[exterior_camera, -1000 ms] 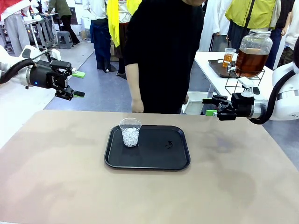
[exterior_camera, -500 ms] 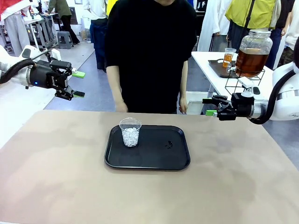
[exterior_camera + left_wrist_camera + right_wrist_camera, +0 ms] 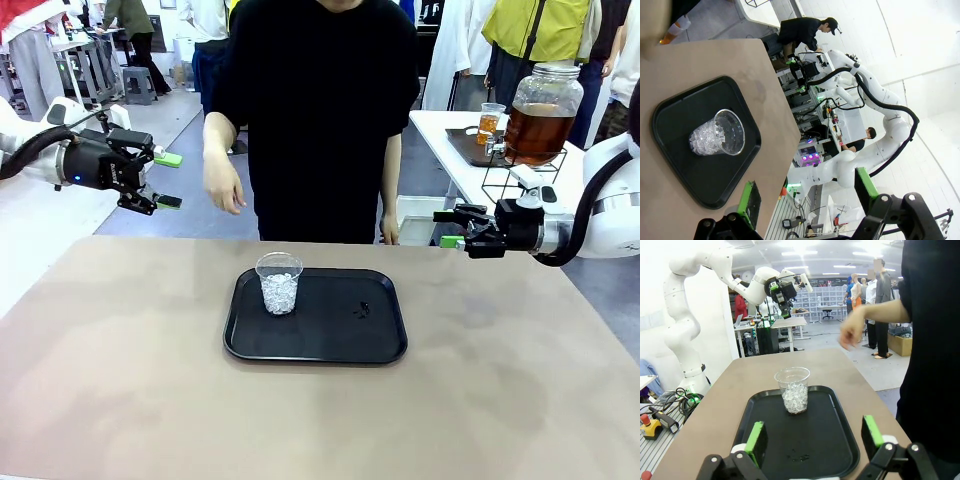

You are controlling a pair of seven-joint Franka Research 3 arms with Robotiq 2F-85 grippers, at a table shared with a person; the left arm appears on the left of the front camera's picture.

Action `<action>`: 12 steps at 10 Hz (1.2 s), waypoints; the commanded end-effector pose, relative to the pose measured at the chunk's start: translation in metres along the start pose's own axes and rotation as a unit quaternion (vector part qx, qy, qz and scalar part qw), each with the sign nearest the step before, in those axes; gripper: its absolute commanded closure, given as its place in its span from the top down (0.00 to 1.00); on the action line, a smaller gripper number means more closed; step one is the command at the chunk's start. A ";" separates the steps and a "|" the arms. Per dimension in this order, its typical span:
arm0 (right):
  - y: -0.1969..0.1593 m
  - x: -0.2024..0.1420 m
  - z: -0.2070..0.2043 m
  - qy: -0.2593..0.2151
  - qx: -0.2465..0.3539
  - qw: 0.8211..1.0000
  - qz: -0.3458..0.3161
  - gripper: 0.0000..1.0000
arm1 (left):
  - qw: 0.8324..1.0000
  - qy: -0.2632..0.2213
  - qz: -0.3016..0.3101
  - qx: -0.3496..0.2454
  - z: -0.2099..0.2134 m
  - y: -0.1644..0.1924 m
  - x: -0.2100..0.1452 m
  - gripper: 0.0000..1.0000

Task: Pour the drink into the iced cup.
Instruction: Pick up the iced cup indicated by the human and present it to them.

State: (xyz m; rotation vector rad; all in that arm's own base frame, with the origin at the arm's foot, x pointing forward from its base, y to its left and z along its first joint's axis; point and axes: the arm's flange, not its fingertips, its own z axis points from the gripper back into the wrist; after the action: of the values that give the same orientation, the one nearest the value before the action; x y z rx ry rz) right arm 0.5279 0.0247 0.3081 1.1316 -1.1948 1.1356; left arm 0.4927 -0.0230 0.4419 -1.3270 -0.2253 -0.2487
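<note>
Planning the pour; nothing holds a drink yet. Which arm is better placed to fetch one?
Probably right: the right gripper, open, hangs near the jar and filled cup; the left gripper is across the table.

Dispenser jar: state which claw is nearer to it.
Right. The right claw hangs at the far right corner of the table, close by the dispenser jar; the left claw hangs beyond the table's left side.

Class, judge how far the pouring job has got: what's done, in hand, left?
Done: the iced cup stands on the black tray. In hand: nothing; the left gripper and right gripper hang open and empty, and the person's hand is raised, empty. Left: all the pouring; the cup holds only ice, and the drink sits in the dispenser jar behind.
</note>
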 end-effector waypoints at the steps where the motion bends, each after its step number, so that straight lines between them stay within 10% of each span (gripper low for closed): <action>1: -0.004 0.003 0.000 0.000 0.001 1.000 0.002 1.00 | 1.000 0.000 -0.005 -0.001 0.000 -0.002 0.000 1.00; 12: -0.004 0.003 0.000 0.000 0.001 1.000 0.002 1.00 | 1.000 0.000 -0.005 -0.001 0.000 -0.002 0.000 1.00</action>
State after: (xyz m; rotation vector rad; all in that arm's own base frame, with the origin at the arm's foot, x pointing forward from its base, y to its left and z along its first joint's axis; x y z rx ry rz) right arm 0.5279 0.0247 0.3081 1.1316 -1.1948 1.1356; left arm 0.4927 -0.0230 0.4419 -1.3270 -0.2253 -0.2487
